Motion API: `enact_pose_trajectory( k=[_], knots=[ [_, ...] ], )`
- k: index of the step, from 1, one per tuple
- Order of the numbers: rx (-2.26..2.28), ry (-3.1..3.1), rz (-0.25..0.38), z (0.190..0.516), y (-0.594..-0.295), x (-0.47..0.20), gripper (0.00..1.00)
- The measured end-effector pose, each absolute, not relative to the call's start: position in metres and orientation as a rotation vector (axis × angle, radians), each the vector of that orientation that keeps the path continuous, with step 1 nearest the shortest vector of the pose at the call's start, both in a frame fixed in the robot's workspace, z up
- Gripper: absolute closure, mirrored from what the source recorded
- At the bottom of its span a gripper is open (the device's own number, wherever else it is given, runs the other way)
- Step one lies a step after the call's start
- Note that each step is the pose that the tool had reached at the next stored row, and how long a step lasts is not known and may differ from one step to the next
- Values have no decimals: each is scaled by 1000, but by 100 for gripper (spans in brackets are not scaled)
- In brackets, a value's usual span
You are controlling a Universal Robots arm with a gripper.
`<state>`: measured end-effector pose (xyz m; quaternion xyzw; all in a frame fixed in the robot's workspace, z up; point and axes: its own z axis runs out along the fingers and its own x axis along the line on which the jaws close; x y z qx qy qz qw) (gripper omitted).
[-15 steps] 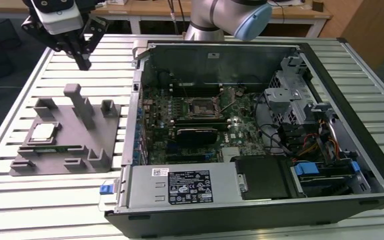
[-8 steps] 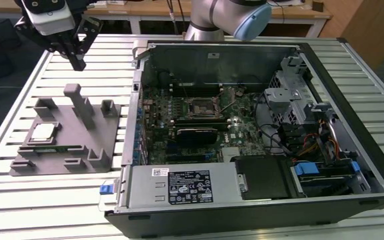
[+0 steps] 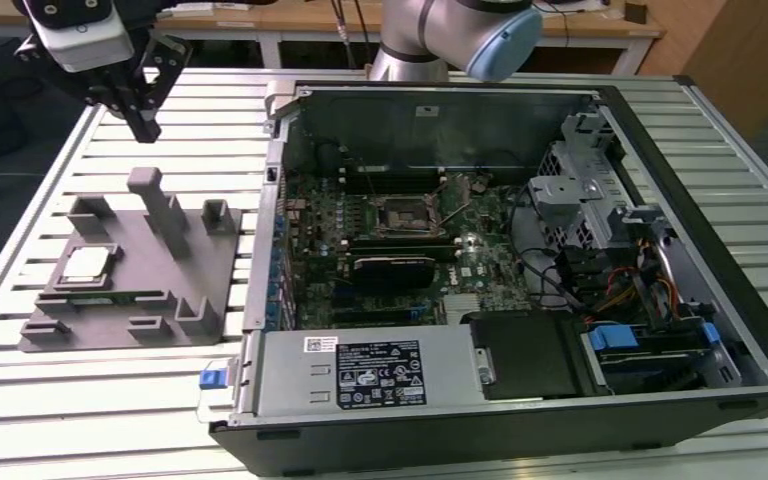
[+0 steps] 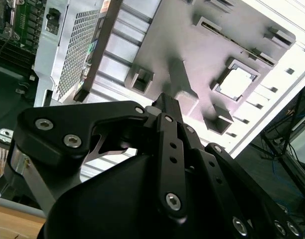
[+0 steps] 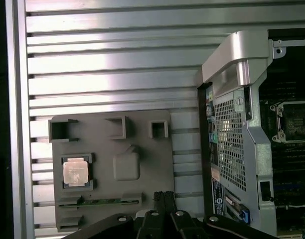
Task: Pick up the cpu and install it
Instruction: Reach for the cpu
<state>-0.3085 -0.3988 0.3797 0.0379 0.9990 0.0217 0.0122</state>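
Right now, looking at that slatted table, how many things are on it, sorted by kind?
cpu: 1
grey tray: 1
open computer case: 1
green memory module in the grey tray: 1
Total: 4

No print can be read anywhere. The power supply [image 3: 291,378] at the near side of the computer case [image 3: 704,130] carries a large black label [image 3: 381,375] with white print and a small white label [image 3: 320,345], both too small to make out. In the first wrist view a dark sticker [image 5: 217,190] on the case's rear panel is also unreadable, as is the cpu [image 5: 75,172] top.
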Motion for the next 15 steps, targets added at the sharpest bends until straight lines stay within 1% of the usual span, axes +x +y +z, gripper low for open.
enact_pose_trajectory(
  k=[15],
  knots=[
    [118, 3115, 68, 378, -399, -329, 89]
  ],
)
